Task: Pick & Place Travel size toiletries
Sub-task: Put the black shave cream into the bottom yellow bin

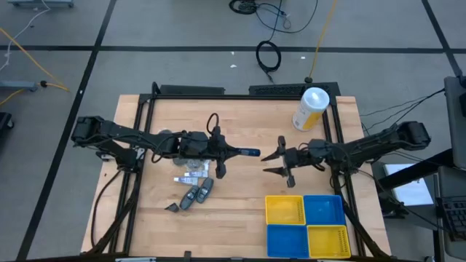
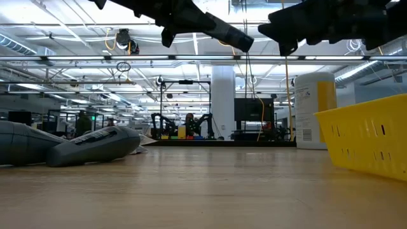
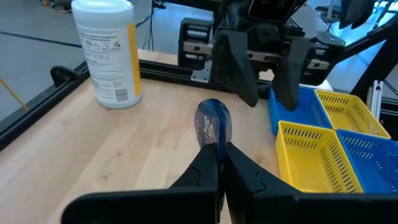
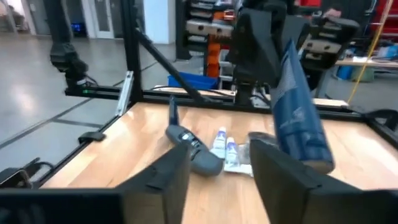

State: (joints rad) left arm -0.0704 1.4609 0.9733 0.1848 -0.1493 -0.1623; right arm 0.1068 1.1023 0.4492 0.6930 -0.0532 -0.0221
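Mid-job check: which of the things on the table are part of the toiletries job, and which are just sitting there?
Job items:
- blue tube held in left gripper
- dark grey oblong pieces
- small white tubes
- yellow and blue bins
- right gripper, open, facing the tube

Lying about:
- white-and-yellow canister

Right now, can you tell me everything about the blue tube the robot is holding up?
The blue tube is dark, glossy, plastic-looking, with pale print on its side. The left gripper is shut on one end, so it sticks out level above the wooden table, its free rounded end aimed at the open right gripper, not touching it.
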